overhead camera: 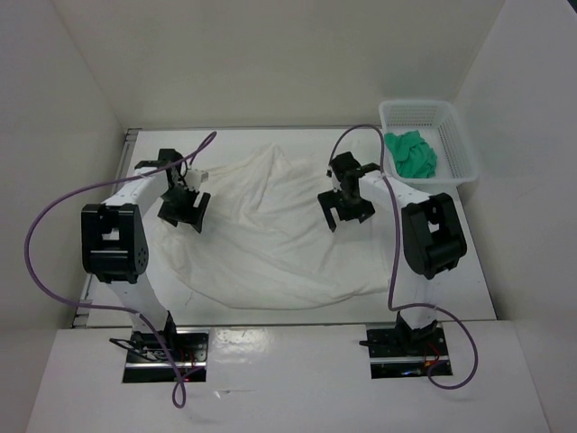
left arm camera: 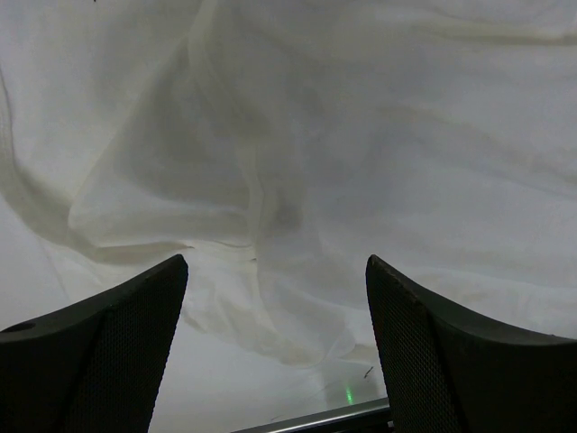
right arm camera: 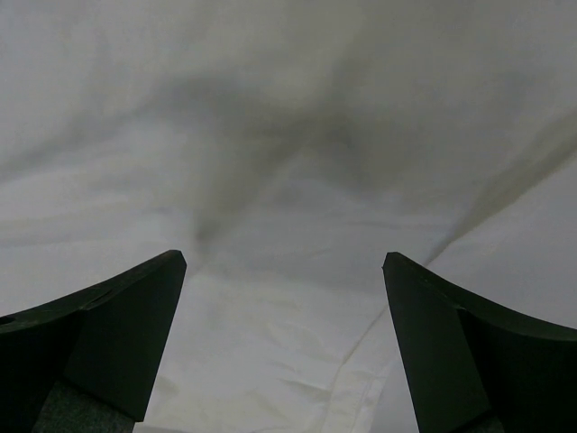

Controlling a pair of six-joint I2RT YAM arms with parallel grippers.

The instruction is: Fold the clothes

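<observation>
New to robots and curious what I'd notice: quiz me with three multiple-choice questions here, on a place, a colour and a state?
1. Where is the basket? A near left; B far right; C middle.
2. What colour is the cloth in it? A red; B green; C blue.
3. How are the left hand and right hand? A both open, empty; B both shut; C one holding the basket.
Answers: B, it sits far right in the top view; B, it is bright green; A, both gape over the garment, holding nothing.
</observation>
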